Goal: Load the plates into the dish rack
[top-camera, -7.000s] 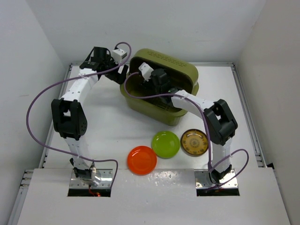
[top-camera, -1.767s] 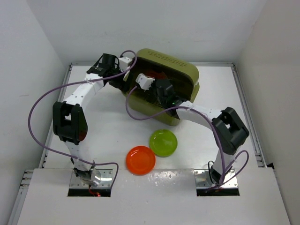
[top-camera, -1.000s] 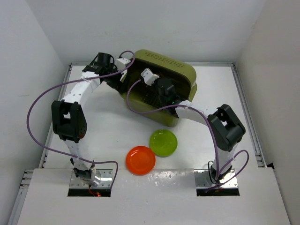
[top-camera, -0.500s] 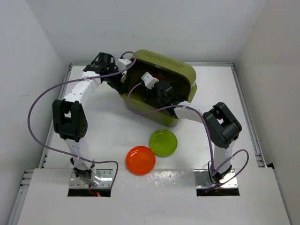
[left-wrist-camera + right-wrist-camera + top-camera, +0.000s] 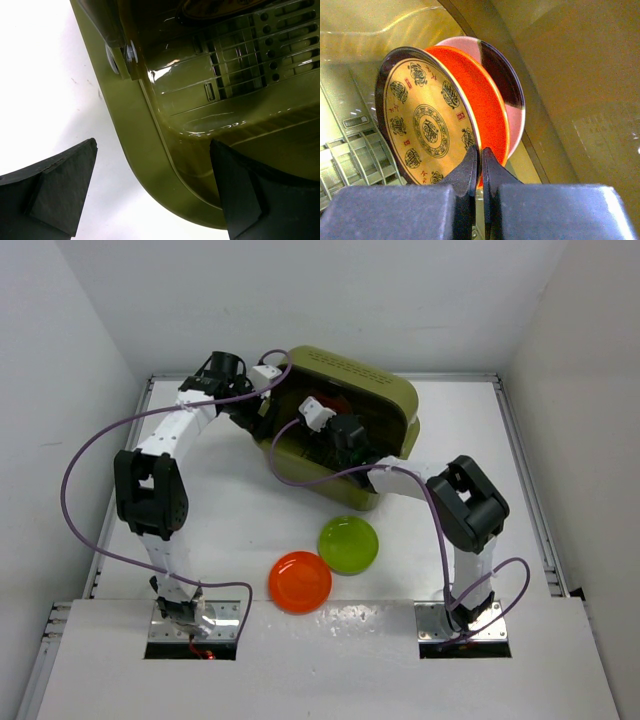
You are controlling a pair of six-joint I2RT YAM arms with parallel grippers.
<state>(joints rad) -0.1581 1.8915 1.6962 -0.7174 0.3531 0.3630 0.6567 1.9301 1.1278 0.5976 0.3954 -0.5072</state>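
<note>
- brown plate (image 5: pixel 427 125) is pinched by right gripper (image 5: pixel 481 165) inside dish rack (image 5: pixel 390 390), beside racked orange plate (image 5: pixel 487 107).
- left gripper (image 5: pixel 150 200) is held wide open, empty.
- green plate (image 5: pixel 348 545) and loose orange plate (image 5: pixel 300 582) are not yet loaded.

White table (image 5: pixel 45 75) beneath and to the left of the left fingers (image 5: pixel 60 190); white walls (image 5: pixel 400 300) well beyond them, on three sides.

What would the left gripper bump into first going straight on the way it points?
Probably the rim of the large olive-green plastic dish rack, straddled by the open left gripper; depth is unclear.
</note>
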